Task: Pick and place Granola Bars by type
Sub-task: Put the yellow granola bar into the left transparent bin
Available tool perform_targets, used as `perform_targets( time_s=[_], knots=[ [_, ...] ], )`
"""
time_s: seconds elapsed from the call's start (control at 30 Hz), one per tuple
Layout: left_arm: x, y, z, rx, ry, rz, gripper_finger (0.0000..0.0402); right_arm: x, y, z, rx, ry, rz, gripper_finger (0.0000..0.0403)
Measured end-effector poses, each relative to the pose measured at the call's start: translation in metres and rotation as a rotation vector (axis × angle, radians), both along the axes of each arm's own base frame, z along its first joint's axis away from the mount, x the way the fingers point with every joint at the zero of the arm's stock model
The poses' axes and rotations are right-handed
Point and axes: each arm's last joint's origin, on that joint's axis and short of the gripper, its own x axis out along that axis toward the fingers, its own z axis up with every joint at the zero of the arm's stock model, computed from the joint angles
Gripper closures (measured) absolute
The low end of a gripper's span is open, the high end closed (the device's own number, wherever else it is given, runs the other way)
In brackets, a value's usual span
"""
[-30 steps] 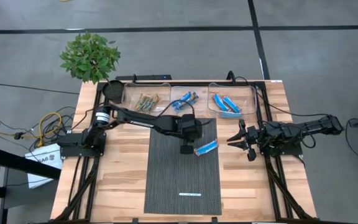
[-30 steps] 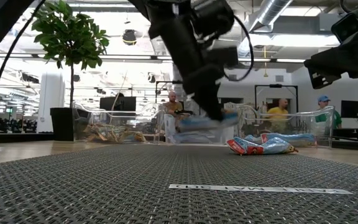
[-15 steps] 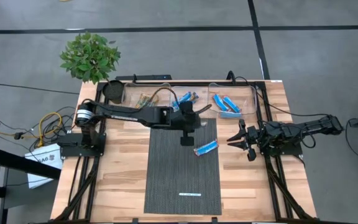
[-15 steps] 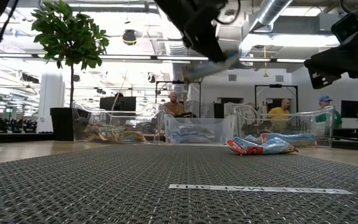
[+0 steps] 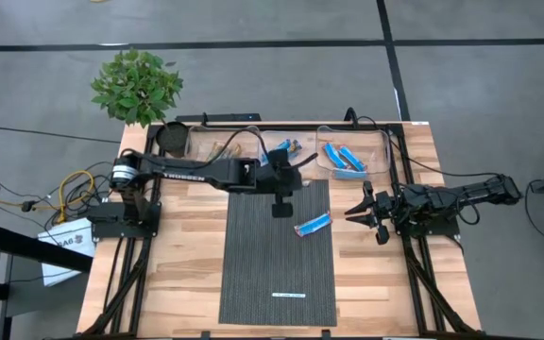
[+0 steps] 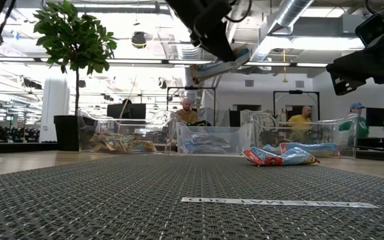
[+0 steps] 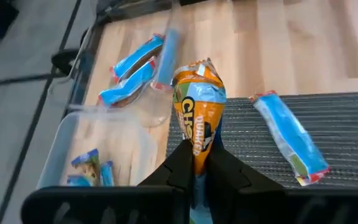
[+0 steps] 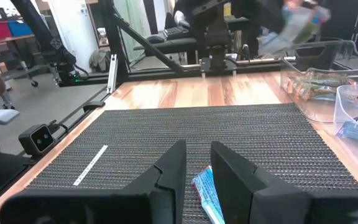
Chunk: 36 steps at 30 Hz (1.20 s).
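Observation:
My left gripper [image 5: 284, 203] hangs above the far part of the dark mat [image 5: 277, 264], shut on a blue-and-orange granola bar [image 7: 197, 102], also seen raised in the low view [image 6: 222, 67]. A bright blue bar [image 5: 313, 225] lies flat on the mat near its right edge. Three clear bins stand along the far edge. The left bin [image 5: 217, 149] holds tan bars, the middle bin [image 5: 283, 148] blue-and-orange ones, the right bin [image 5: 349, 157] bright blue ones. My right gripper [image 5: 359, 213] waits at the table's right side, only slightly open, with nothing between its fingers. My left gripper pinches the blue-and-orange bar near its middle [image 7: 196, 158] between its two fingers [image 7: 225, 174]. The fingers slant down toward the table's right, and the bar lies crosswise to them. It is lifted clear, high above the mat.
A potted plant [image 5: 137, 85] stands beyond the far left corner, with a dark round pot [image 5: 173, 140] beside the left bin. A thin white strip [image 5: 289, 295] lies on the mat's near part. People sit in the room behind the table [image 6: 187, 110].
My left gripper has risen from just above the mat and drawn back toward the far edge, tipping closer to level. It stays shut on the blue-and-orange bar, which has gone up with it. The blue bar on the mat has not moved.

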Motion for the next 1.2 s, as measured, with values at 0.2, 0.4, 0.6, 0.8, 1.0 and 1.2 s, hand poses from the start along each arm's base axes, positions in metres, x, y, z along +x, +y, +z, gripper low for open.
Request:
perform_targets(
  time_s=[0.2, 0.4, 0.6, 0.8, 1.0, 1.2],
  knots=[
    [-0.007, 0.029, -0.005, -0.069, 0.035, 0.139, 0.038, 0.0, 0.0, 0.0, 0.0, 0.0, 0.0, 0.0336],
    [-0.022, 0.064, -0.009, -0.138, 0.11, 0.299, 0.0388, 0.0, 0.0, 0.0, 0.0, 0.0, 0.0, 0.0336],
    [-0.047, 0.093, -0.004, -0.165, 0.191, 0.444, 0.0381, 0.0, 0.0, 0.0, 0.0, 0.0, 0.0, 0.0336],
    [-0.076, 0.115, 0.004, -0.192, 0.259, 0.597, 0.0385, 0.0, 0.0, 0.0, 0.0, -0.001, 0.0, 0.0336],
    [-0.103, 0.127, 0.012, -0.24, 0.315, 0.754, 0.0382, 0.0, 0.0, 0.0, 0.0, -0.003, 0.0, 0.0336],
    [-0.122, 0.137, 0.015, -0.274, 0.353, 0.901, 0.0383, 0.0, 0.0, 0.0, 0.0, -0.002, 0.0, 0.0336]
  ],
)
